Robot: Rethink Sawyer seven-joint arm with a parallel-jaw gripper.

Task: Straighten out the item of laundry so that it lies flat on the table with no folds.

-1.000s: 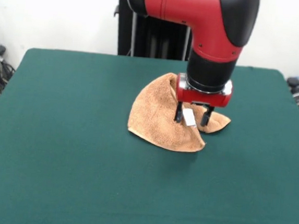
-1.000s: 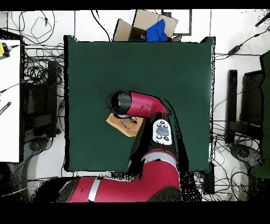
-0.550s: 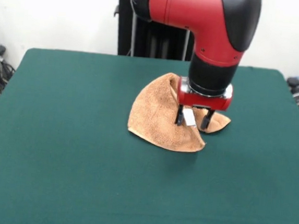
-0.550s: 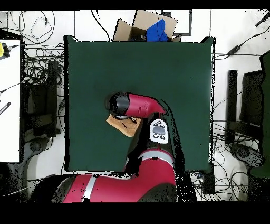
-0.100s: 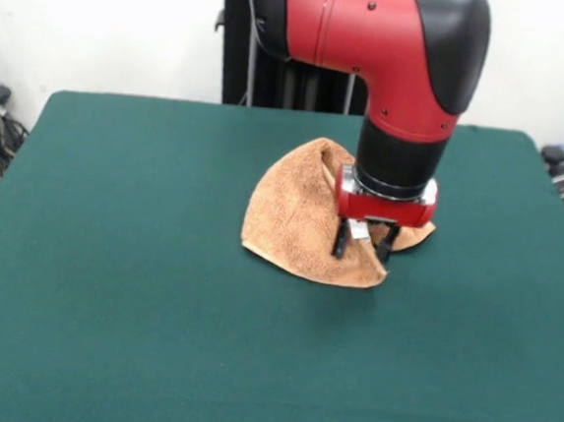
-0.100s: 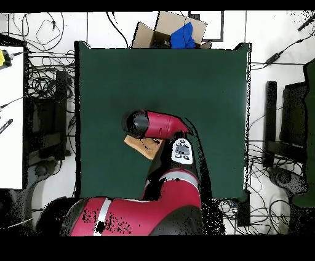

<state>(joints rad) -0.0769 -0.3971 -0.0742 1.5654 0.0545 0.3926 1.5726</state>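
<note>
Towel (image 5: 301, 218), tan terry cloth, lies folded into a rough fan shape on the green bench (image 5: 106, 304), slightly right of centre and toward the far half. In the front view we see its left part draped in one broad curved panel, rising to a peak at the far side, with a smaller lobe showing to the right behind the arm. The gripper (image 5: 363, 246) stands directly over the towel's right portion, pointing straight down. Its two dark fingers (image 5: 341, 239) are parted, with a small white tag (image 5: 359, 231) visible between them, and their tips reach down to the cloth near the front right corner of the fold. We judge the gripper released: a gap shows between the fingers, and we cannot tell that they pinch any cloth.

In the overhead view we see the red arm (image 6: 161, 126) covering most of the towel (image 6: 140, 148). Only a tan wedge shows below the arm's black end, left of the bench centre in this view. The gripper itself is hidden under the arm here. A cardboard box (image 6: 161, 29) with a blue item sits beyond the bench's top edge.
</note>
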